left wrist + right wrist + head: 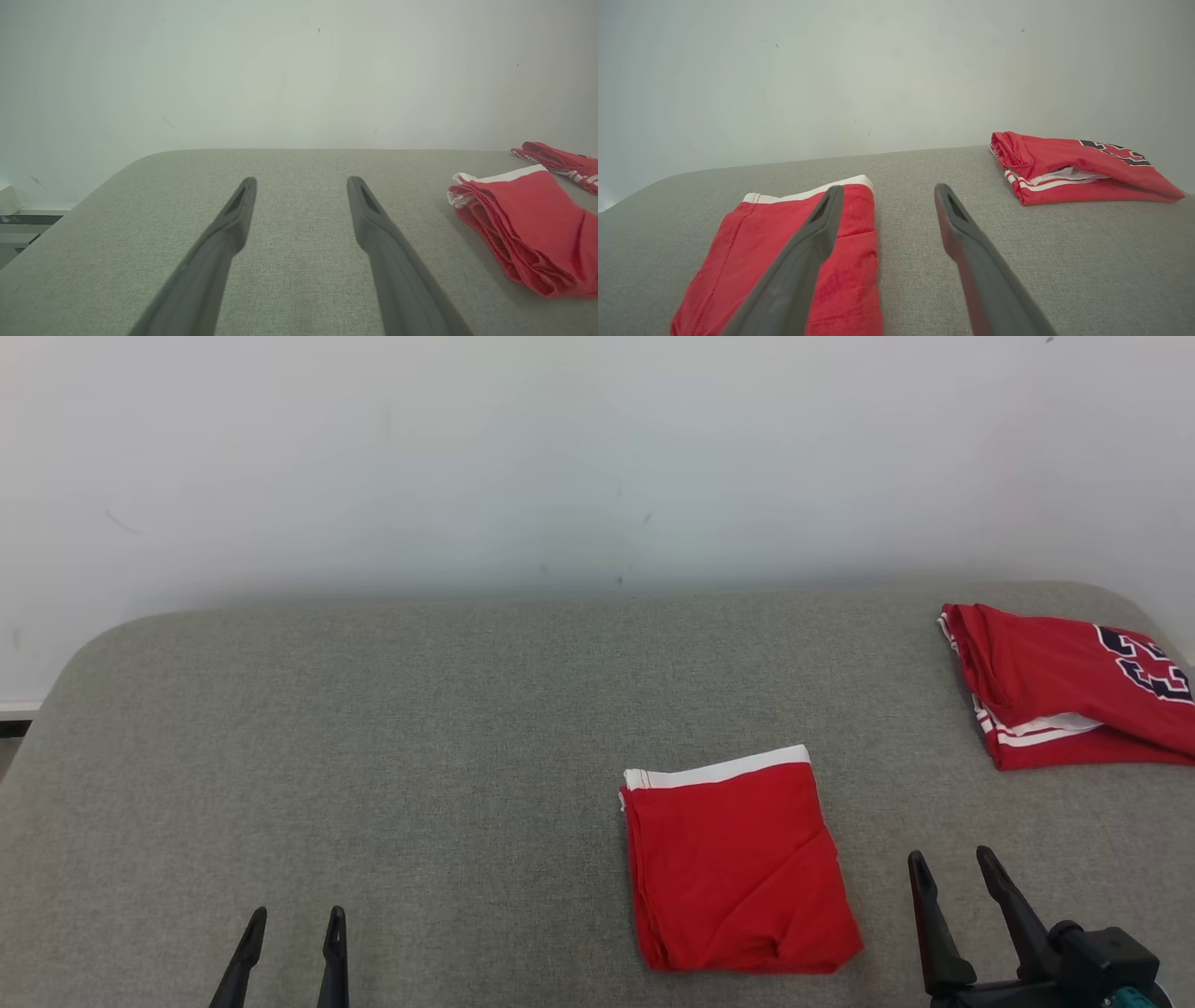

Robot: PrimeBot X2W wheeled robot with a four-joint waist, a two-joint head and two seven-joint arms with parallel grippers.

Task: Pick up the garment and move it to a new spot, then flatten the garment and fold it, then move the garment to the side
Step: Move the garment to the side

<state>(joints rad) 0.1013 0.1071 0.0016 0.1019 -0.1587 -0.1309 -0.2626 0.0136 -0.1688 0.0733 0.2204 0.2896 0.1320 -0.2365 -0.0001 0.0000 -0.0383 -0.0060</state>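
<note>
A red garment with a white band along its far edge lies folded into a neat rectangle on the grey padded table, right of the middle. The left wrist view has the same garment at its right side, and in the right wrist view the garment lies at the lower left. My right gripper stands open just right of it, touching nothing. My left gripper is open at the lower left, far from the cloth.
A second folded red garment with white stripes and dark lettering lies at the table's far right corner. A pale wall rises behind the table. The table's rounded left edge drops to the floor.
</note>
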